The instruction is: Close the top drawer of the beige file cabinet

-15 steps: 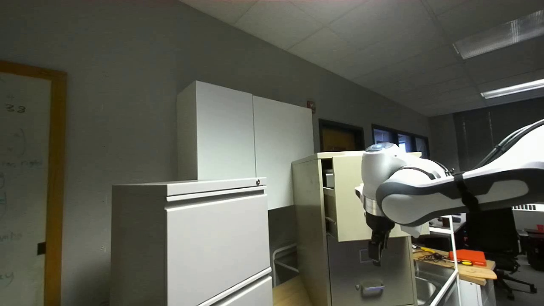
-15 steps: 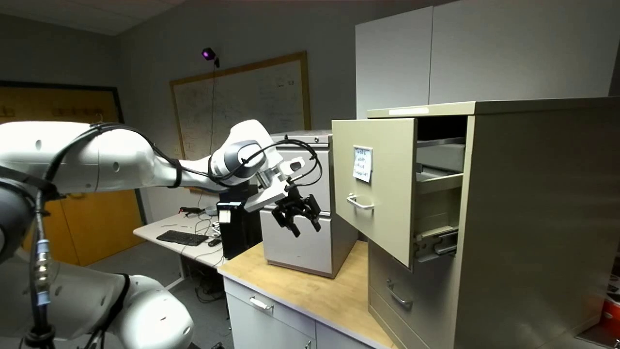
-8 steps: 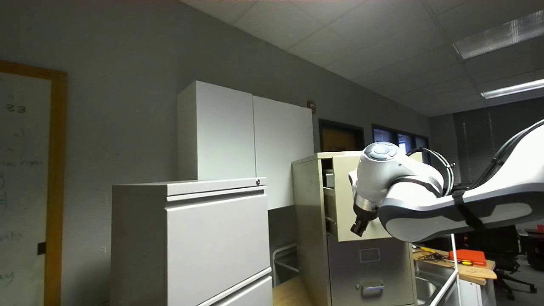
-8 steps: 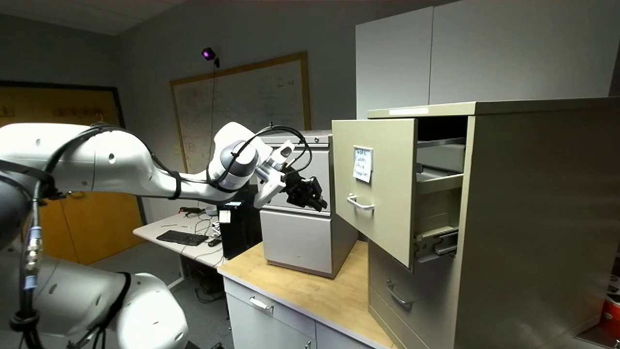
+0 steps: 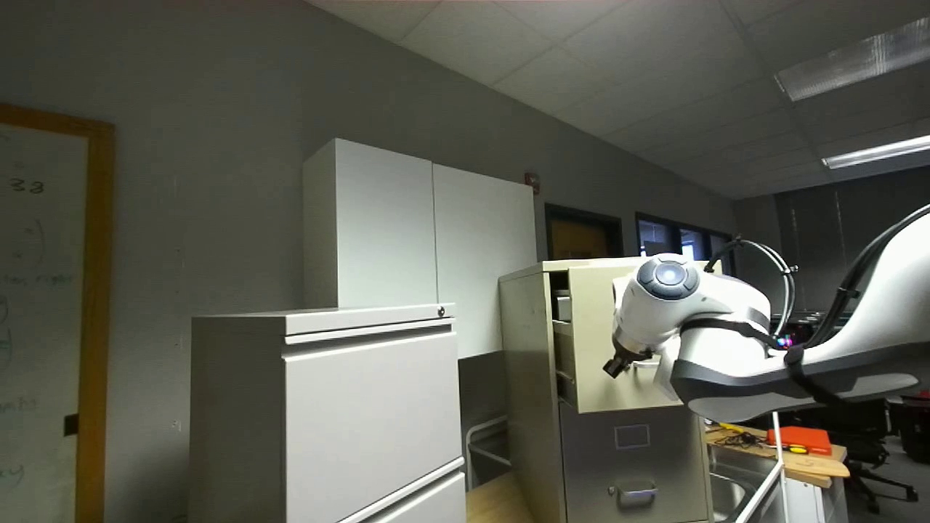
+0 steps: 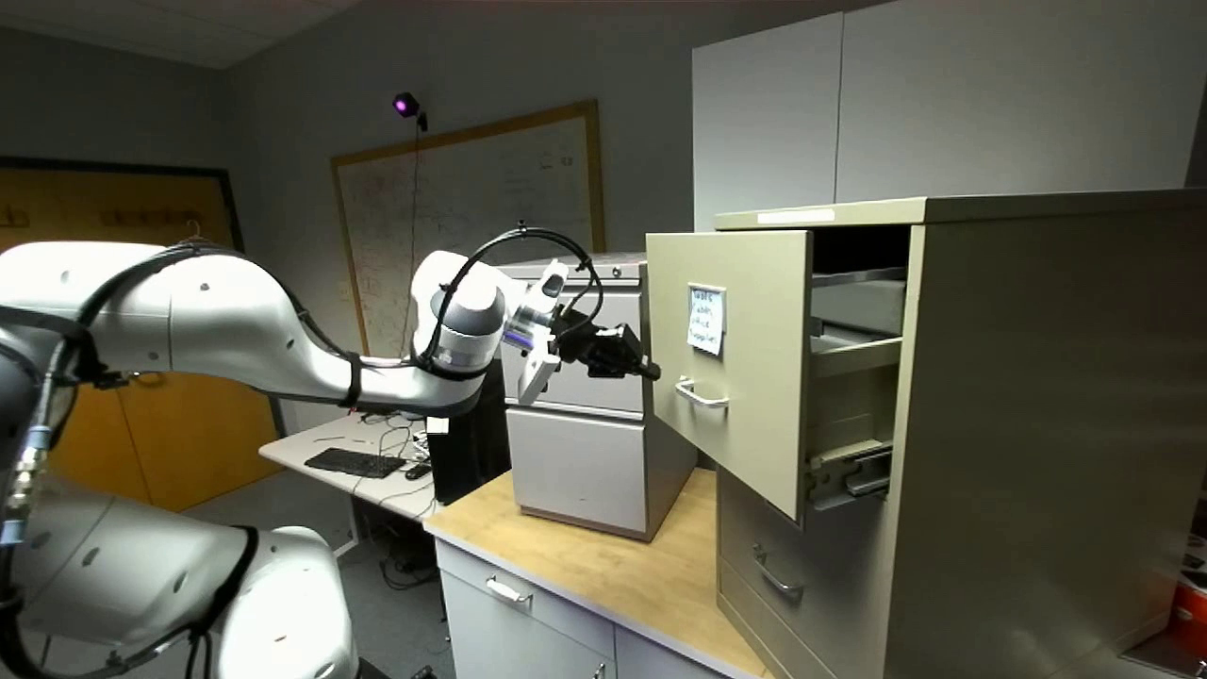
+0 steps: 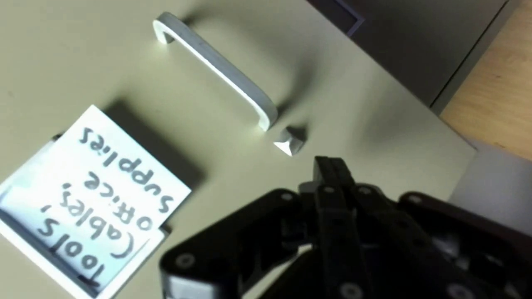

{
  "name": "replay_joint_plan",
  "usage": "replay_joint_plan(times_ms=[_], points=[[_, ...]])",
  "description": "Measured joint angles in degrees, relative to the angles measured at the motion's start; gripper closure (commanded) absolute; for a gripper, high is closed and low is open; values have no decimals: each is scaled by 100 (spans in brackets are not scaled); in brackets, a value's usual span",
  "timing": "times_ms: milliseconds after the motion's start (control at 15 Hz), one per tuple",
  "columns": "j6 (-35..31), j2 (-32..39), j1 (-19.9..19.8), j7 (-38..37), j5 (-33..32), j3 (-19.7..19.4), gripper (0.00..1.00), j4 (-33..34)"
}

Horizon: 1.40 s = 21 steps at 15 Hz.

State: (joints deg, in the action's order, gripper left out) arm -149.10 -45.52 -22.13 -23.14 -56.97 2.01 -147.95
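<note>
1. Grey walls [image 6: 651, 80] enclose the room, dimly lit where I stand.
2. The beige file cabinet [image 6: 1037, 434] rises tall and upright.
3. A white robot arm [image 6: 255, 311] stretches out in front of it.
4. A pale grey cabinet [image 6: 580, 467] sits near it on a wooden countertop [image 6: 566, 552].
5. The top drawer [image 6: 745, 368] stands partly out of the beige cabinet, visible in both exterior views.
6. The gripper [image 7: 331, 164] is before the drawer's front, fingers together; whether they touch it, I can't tell.
7. That front carries a handwritten label [image 7: 97, 178] reading "Tools, cables, office supplies" and a metal handle [image 7: 216, 66].
</note>
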Motion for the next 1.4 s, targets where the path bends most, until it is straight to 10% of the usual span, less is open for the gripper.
replay_joint_plan(times_ms=[1400], points=[[-947,1137,-824,-1638,-533,372,100,766]])
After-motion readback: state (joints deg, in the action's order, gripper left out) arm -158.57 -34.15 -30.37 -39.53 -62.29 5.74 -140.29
